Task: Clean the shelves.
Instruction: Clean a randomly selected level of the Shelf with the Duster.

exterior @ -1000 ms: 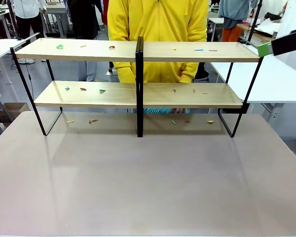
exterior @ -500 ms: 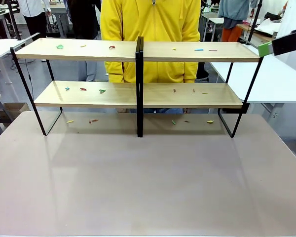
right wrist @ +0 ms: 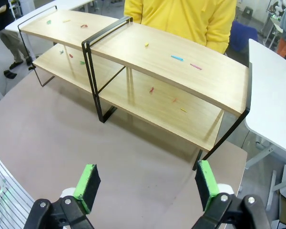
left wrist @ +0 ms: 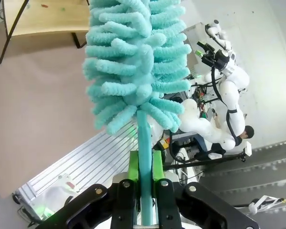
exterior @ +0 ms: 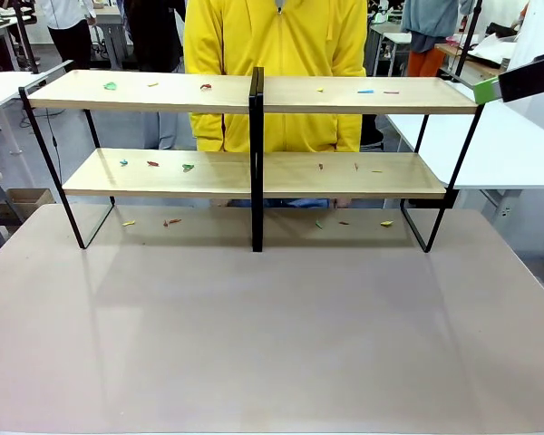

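The left tool [left wrist: 145, 161] is clamped on the teal handle of one duster [left wrist: 133, 62], with a green pad pressed to each side of the handle. The fluffy teal head stands up toward 12 o'clock. The right tool [right wrist: 147, 180] gapes wide with nothing between its two pads. It hangs above the counter [right wrist: 57, 129] and looks toward 12 o'clock.

The counter's near half is bare grey-brown surface from side to side, open room right up to the rack's feet.

The shelves [right wrist: 181, 71] stand across the counter's far half. They are two long light-wood boards on a thin black frame, with one black centre post [exterior: 257, 154] at 12 o'clock and black end legs at 10 and 2 o'clock. The right end comes close to the counter's right edge, and a white table [right wrist: 271, 95] lies just past it at 3 o'clock. The gap between the boards is open along the front, broken only by the post.

Small coloured scraps [exterior: 188, 167] lie scattered about: six on the top board, six on the lower board, and about five on the counter beneath it.

One person [exterior: 281, 54] in a yellow hooded top stands close behind the shelves at 12 o'clock, blocking the far side around the middle. A second white table [exterior: 0, 86] sits off at 10 o'clock.
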